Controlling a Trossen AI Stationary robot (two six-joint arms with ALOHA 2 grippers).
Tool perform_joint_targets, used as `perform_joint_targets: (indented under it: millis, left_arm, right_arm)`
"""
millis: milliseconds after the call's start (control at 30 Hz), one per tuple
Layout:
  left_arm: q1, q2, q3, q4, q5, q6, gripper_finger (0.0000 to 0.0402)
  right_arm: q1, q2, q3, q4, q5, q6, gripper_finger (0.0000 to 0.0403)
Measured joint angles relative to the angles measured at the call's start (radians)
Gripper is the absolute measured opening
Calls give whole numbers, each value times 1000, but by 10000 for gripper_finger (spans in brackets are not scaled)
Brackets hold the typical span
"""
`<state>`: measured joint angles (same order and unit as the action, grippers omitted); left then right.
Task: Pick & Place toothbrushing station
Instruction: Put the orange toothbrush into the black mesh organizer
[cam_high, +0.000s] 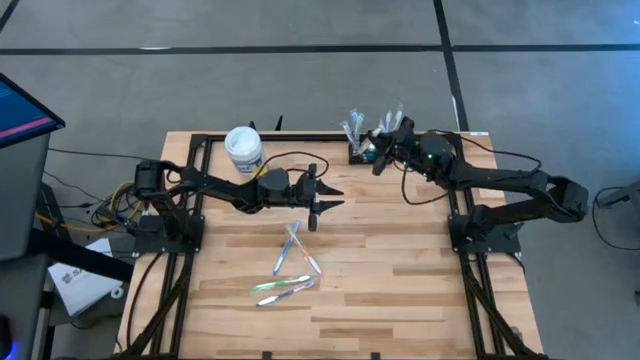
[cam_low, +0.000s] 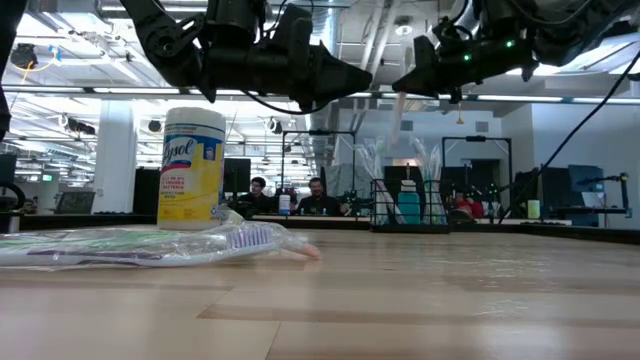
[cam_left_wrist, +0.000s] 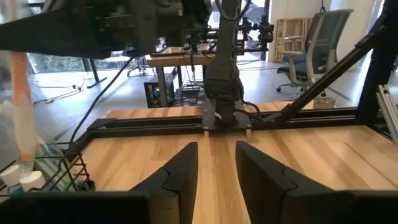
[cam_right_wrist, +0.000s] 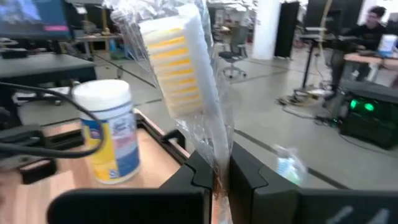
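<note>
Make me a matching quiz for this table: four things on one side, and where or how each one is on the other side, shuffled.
1. right gripper
2. left gripper
3. white tub
4. wire caddy

A. standing at the table's far edge, left of centre
B. open, over the middle of the table
C. shut on a wrapped toothbrush
D. at the far edge, under the right gripper

Pairs: 1-C, 2-B, 3-A, 4-D

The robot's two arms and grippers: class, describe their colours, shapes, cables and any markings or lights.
Both arms are dark, jointed and slender, with black cables trailing from their bases. The left gripper ends in two black, tapering, angular fingers. The right gripper has matching black fingers, and green lights glow on that arm's wrist. No printed markings are legible.
</note>
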<state>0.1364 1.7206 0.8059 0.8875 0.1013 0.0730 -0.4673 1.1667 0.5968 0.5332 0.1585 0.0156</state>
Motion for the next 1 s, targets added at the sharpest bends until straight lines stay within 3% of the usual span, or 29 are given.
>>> perform_joint_targets:
  millis: [267, 700, 1000]
  left_arm:
    - [-12, 0, 0, -7, -4, 0, 99]
    - [-14, 0, 0, -55, -3, -1, 99]
    - [-18, 0, 0, -62, -3, -3, 99]
  right_arm:
    - [-51, 2, 0, -5, -4, 20, 11]
    - [-127, 201, 1, 164, -58, 67, 11]
    - [-138, 310, 60, 151, -85, 75, 11]
